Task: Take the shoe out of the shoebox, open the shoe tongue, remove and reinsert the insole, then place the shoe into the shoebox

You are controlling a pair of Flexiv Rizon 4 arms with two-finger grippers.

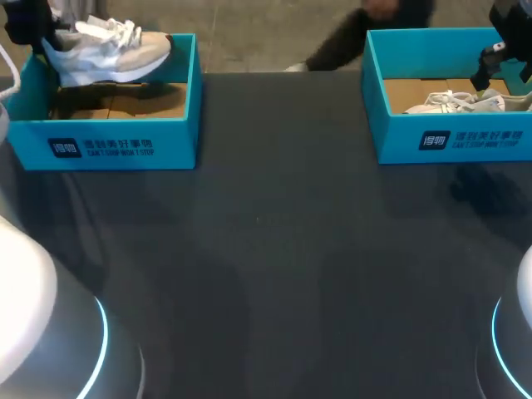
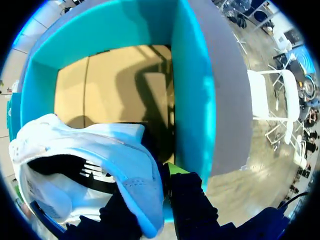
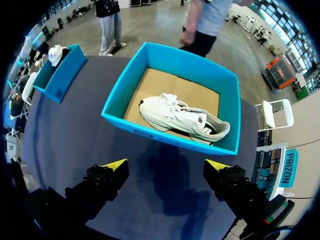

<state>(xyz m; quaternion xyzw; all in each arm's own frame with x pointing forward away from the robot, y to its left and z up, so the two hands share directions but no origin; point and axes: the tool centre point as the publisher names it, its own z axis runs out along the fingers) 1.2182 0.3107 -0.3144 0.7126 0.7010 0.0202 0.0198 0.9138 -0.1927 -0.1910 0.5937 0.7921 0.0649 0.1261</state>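
"Shoe (image 1: 106, 50) at the left: where is it?"
"Raised over the left shoebox (image 1: 116, 141), its heel pinched between the left gripper's (image 2: 150, 202) fingers."
"And at the right?"
"A second shoe (image 3: 182, 120) lies inside the right shoebox (image 3: 150, 131). The right gripper (image 3: 166, 166) hangs above the table (image 1: 274, 249) before that box, fingers spread wide."

A white shoe (image 1: 108, 51) hangs in the left gripper (image 2: 150, 195) above a teal box (image 1: 116, 141), while a second shoe (image 3: 182, 120) rests in a second box (image 3: 150, 131) ahead of the right gripper (image 3: 165, 167).
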